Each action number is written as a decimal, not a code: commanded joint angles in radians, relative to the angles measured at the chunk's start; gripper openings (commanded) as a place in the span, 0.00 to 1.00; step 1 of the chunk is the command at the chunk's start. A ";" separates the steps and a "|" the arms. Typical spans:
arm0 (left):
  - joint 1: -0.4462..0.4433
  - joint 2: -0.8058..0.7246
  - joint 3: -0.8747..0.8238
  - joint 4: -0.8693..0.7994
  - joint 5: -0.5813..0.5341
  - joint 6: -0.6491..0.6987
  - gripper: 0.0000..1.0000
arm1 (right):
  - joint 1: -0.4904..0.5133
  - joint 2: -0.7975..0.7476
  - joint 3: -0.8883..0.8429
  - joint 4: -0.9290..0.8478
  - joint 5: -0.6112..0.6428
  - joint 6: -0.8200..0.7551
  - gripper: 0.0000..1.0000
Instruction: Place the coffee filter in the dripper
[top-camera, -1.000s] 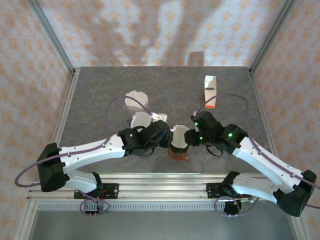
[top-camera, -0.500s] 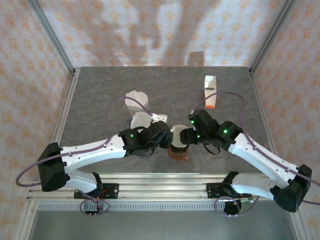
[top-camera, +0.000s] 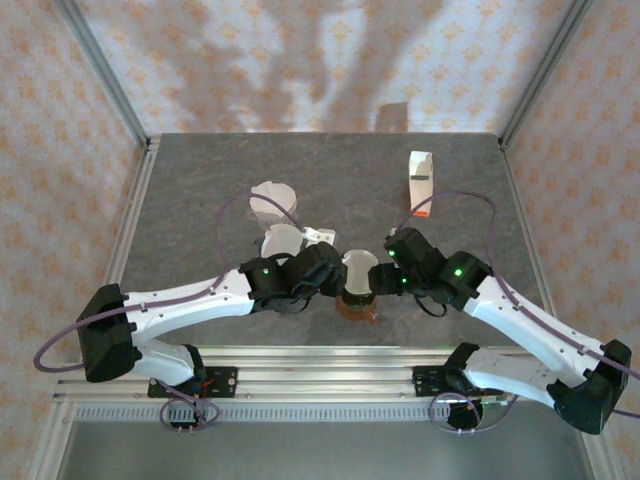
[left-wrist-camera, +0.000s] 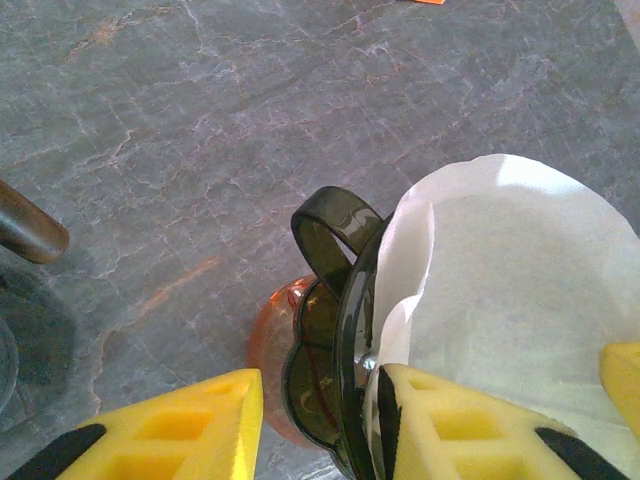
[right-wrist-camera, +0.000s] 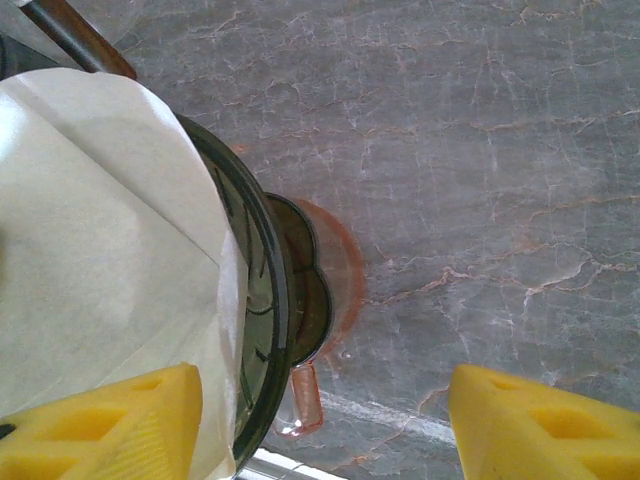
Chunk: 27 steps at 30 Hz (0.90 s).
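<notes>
Right fingers (right-wrist-camera: 540, 425) wider, angled down astride dripper (right-wrist-camera: 265, 300) rim; left fingers (left-wrist-camera: 160, 430) narrow, grip unclear.

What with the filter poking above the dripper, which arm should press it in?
Likely right: right pincer, open, has a finger over the filter; left pincer straddles the dripper rim.

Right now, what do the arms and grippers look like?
The left arm and right arm have white links, black joints, green lights and looping purple cables. The left gripper and right gripper carry blocky yellow fingers with recessed pockets.
</notes>
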 joint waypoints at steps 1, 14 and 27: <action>0.010 -0.031 -0.013 -0.034 -0.028 -0.012 0.41 | -0.005 -0.017 -0.003 -0.017 0.038 0.014 0.66; 0.008 -0.082 -0.033 0.009 -0.007 -0.027 0.51 | -0.005 -0.020 -0.001 -0.019 0.027 0.020 0.66; -0.005 -0.062 -0.035 0.086 0.049 -0.027 0.58 | -0.005 -0.017 -0.010 -0.003 0.014 0.028 0.66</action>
